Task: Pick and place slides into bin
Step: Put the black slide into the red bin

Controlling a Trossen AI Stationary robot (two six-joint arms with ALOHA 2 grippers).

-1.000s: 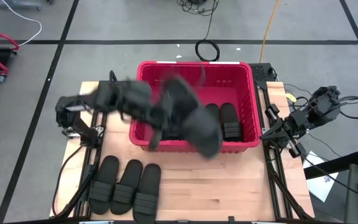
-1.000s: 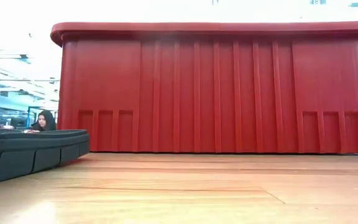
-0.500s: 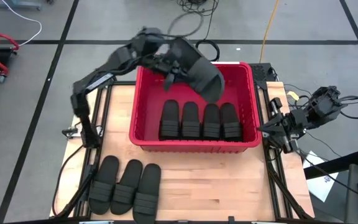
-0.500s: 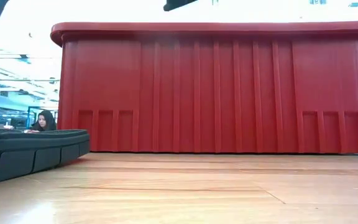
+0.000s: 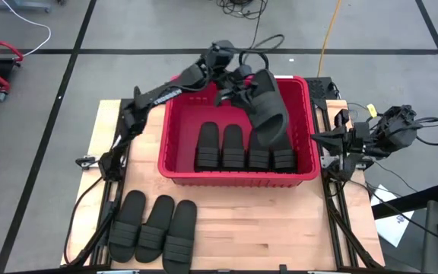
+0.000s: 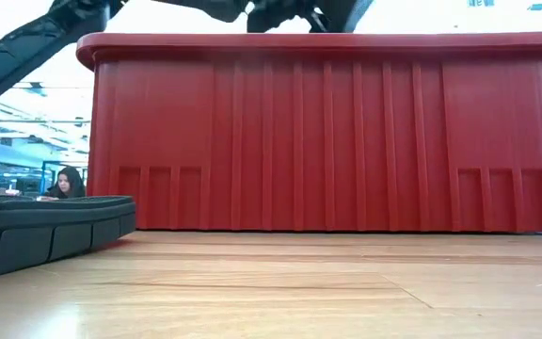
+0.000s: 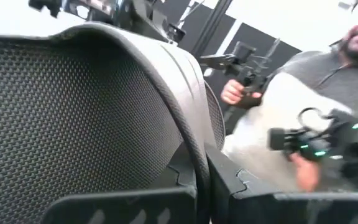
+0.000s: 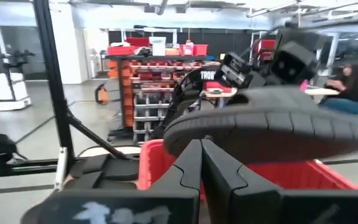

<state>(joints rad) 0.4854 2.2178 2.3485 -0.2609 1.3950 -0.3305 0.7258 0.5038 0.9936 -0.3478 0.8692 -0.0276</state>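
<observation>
- High view. Grey floor crossed by dark tape lines surrounds a wooden table (image 5: 226, 213); the bin (image 5: 169, 129) stands at its far middle so both arms can reach it. Four slides (image 5: 245, 147) lie side by side along the bin's near wall, a tidy row that leaves the far half free. Three more slides (image 5: 152, 227) wait on the table near its front left edge. The left gripper (image 5: 234, 84), fingers pressed onto the held slide (image 5: 268, 106), hangs over the bin's far right part, the sandal tilted down toward the row, presumably to drop it inside. The right gripper (image 5: 333, 141), fingers together and empty, waits just beyond the bin's right wall, clear of the working arm.
- Low view. Bright room shows behind the bin's ribbed wall, which fills most of the picture; the left arm crosses above its rim, and a waiting slide's sole edge (image 6: 50, 231) lies on the table at left. A seated person (image 6: 64, 182) shows far off.
- Left wrist view. The held slide's textured sole fills the frame's left half, pinched at its edge between the fingers; a person stands beyond, holding a device.
- Right wrist view. Shelving fills the room behind; the right fingers are closed together, and past them the held slide hangs over the bin's rim.
</observation>
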